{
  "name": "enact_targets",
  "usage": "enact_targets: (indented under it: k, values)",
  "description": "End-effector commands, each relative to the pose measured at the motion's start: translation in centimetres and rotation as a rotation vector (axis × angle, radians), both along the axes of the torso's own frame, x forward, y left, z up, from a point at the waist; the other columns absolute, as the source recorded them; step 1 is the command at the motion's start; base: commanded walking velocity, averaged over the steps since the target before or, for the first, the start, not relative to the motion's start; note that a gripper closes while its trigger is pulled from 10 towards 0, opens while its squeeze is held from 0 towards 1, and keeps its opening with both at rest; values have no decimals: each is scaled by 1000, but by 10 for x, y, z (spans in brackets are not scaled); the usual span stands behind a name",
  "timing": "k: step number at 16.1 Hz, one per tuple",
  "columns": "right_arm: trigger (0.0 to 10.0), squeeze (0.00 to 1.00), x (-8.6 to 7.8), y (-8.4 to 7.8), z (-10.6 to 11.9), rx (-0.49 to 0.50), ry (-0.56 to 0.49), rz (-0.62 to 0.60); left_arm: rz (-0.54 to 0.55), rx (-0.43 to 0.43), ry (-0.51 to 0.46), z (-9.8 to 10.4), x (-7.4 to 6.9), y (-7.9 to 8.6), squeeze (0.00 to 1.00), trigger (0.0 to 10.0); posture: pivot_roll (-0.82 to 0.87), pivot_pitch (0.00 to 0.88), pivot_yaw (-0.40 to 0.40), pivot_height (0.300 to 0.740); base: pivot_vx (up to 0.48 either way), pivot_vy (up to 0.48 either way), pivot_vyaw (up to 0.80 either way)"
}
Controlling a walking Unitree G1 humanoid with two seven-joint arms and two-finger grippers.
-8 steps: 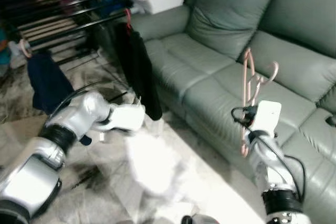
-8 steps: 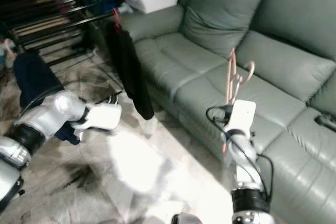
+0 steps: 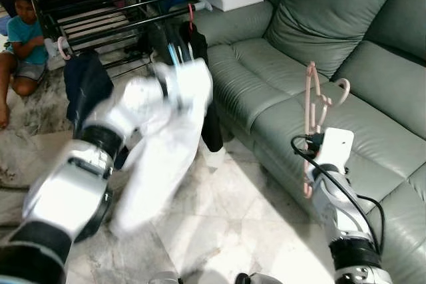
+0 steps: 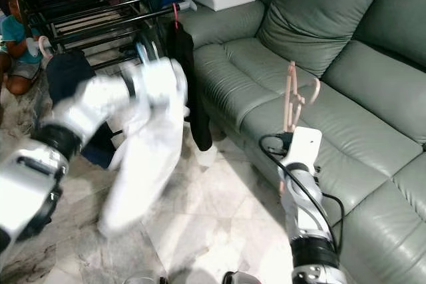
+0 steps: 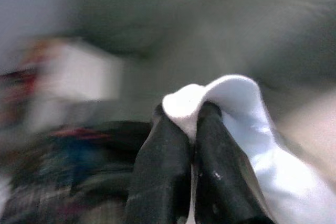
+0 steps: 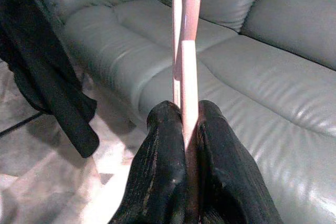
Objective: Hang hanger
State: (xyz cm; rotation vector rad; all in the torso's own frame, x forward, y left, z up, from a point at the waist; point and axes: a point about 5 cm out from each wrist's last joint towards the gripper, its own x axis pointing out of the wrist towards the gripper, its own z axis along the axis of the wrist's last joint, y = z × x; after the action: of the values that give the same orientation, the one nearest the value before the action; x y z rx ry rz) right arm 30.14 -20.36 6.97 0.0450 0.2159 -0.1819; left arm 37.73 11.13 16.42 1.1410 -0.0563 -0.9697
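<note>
your pink plastic hanger (image 3: pixel 313 108) stood upright in front of the grey-green leather sofa (image 3: pixel 373 78), over its seat edge, pinched near the middle by your right gripper (image 6: pixel 185 129), whose black fingers were closed tight on it. away from the sofa, your left gripper (image 5: pixel 191 150) was clamped on a fold of white cloth garment (image 3: pixel 163 157), blurred, raised beside the black garment (image 3: pixel 200 64) hanging on the black metal drying rack (image 3: pixel 100 4). a person (image 3: pixel 23 38) sat on the floor past the rack.

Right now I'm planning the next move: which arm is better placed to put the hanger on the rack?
Probably the right. The right gripper is shut on the pink hanger, though over the sofa, away from the rack. The left gripper is pinching white cloth.
</note>
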Motion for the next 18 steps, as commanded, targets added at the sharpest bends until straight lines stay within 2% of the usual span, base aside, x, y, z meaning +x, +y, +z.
enact_targets:
  k: [1, 2, 3, 4, 5, 6, 7, 8, 11, 13, 14, 15, 17, 18]
  values:
    - [10000, 0, 3, 4, 2, 7, -10, 14, -48, 149, 83, -18, -8, 14, 0, 10000, 13, 0, 34, 740, 0, 0, 0]
    - [10000, 0, 4, 5, 1, 11, -5, 22, -35, 346, 8, -26, -6, 30, 0, 10000, 13, 0, 34, 740, 0, 0, 0]
    - [10000, 0, 3, 6, 0, 14, 4, 29, 54, 329, -144, -13, 5, 34, 0, 10000, 13, 0, 34, 740, 0, 0, 0]
    - [10000, 0, 3, 7, -3, 21, 33, 54, 114, 246, -283, 7, 14, 29, 0, 10000, 12, 0, 35, 740, 0, 0, 0]
    - [10000, 0, 3, 8, -5, 30, 48, 74, 142, 189, -291, 13, 17, 27, 0, 10000, 12, 0, 35, 740, 0, 0, 0]
    - [10000, 0, 3, 11, -7, 35, 73, 150, 205, 43, -267, 26, 21, 23, 0, 10000, 1, 0, 38, 740, 0, 0, 0]
    - [10000, 0, 3, 11, -6, 33, 79, 192, 244, -54, -250, 32, 24, 21, 0, 10000, 1, 0, 38, 740, 0, 0, 0]
    - [10000, 0, 3, 12, -3, 53, 76, 240, 247, -99, -245, 36, 24, 18, 0, 10000, -7, 0, 42, 740, 0, 0, 0]
    - [10000, 0, 5, 14, 8, 46, 39, 356, 251, -91, -208, 33, 25, 16, 0, 10000, -7, 0, 42, 740, 0, 0, 0]
    - [10000, 0, 7, 16, 15, 30, 11, 382, 326, -5, -107, 18, 25, 28, 0, 10000, -9, 0, 47, 740, 0, 0, 0]
    - [10000, 0, 9, 16, 16, 26, 12, 384, 432, -46, -56, 14, 27, 37, 0, 10000, -8, 0, 45, 740, 0, 0, 0]
    - [10000, 0, 9, 17, 16, 12, 11, 399, 549, -146, -50, 16, 30, 45, 0, 10000, -7, 0, 44, 740, 0, 0, 0]
    - [10000, 0, 9, 19, 17, 3, 10, 412, 674, -300, -117, 28, 35, 53, 0, 10000, -7, 0, 43, 740, 0, 0, 0]
    - [10000, 0, 8, 22, 16, -4, 10, 423, 748, -290, -175, 30, 35, 65, 0, 10000, -7, 0, 42, 740, 0, 0, 0]
